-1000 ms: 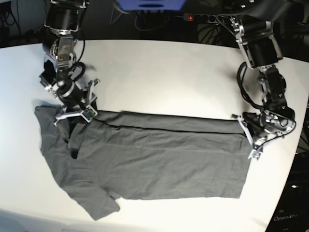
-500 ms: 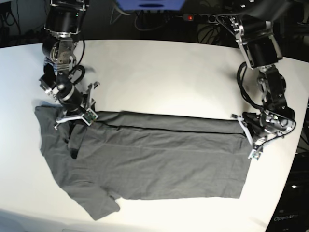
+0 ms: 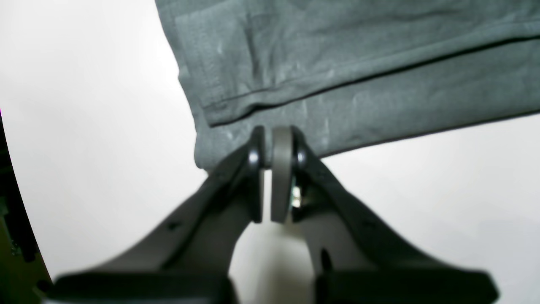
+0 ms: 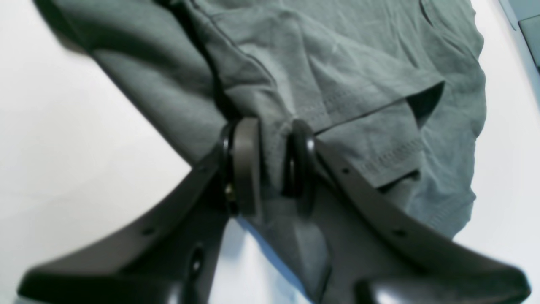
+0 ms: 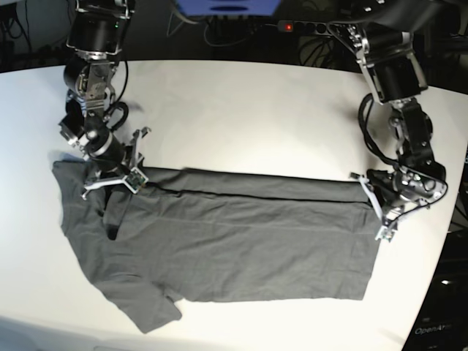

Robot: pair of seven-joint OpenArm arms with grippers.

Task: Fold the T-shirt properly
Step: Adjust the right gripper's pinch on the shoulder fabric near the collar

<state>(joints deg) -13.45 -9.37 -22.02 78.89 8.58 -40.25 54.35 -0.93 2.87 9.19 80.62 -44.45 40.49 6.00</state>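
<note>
1. Base view shows the plain dark charcoal-grey short-sleeved T-shirt of soft, wrinkly fabric (image 5: 219, 241) spread flat across the near half of the white table (image 5: 241, 117), its far edge already turned over in a long lengthwise band.
2. At the scene's right end, the left gripper (image 3: 272, 145) has its jaws pressed together, empty, above the hem corner of that band; the left wrist view shows the pads meeting over the cloth.
3. At the scene's left end, the right gripper (image 4: 268, 164) has a bunch of shoulder fabric between its pads, beside the folded sleeve, though I cannot tell whether the jaws have closed onto it, or how firmly.
4. The step in hand looks like seizing both ends of the far edge for the next lengthwise fold.
5. To do it well, make sure the right pads hold every layer, not just the top one.
6. Raise both ends level and together, keeping the edge taut.
7. Carry it towards the near side evenly, so the crease runs straight and the sleeve stays tucked.
</note>
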